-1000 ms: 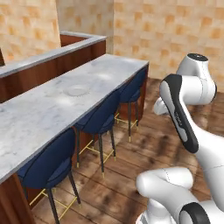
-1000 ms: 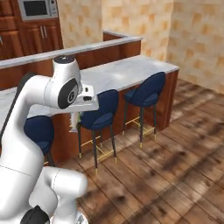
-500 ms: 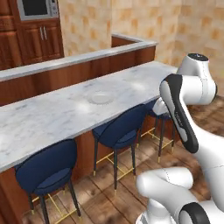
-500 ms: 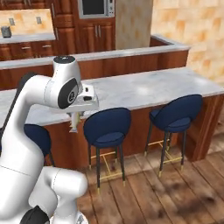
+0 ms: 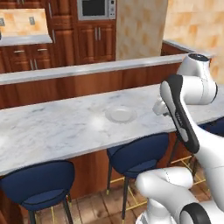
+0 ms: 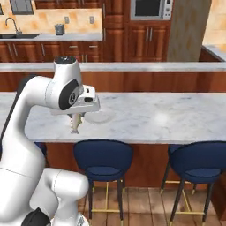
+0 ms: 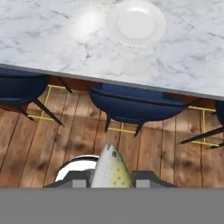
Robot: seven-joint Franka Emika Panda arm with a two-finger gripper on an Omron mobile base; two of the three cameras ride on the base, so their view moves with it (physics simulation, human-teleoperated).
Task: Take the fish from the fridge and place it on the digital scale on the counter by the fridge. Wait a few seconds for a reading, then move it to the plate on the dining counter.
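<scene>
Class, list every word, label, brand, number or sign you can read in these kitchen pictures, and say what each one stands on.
None: no readable text in any view.
The microwave has a control strip too blurred to read.
The plate, the fish in the pincer and the dining counter are unmarked.

arm: folded high, elbow up | gripper (image 6: pixel 76 115): pointing down | fingers (image 7: pixel 146 177): clamped on fish (image 7: pixel 111 168)

Marble dining counter (image 5: pixel 65 127) w/ one plate (image 5: pixel 120 114) on it, approx mid-length, nearer the stool-side edge than the raised back ledge. Plate bare.
</scene>
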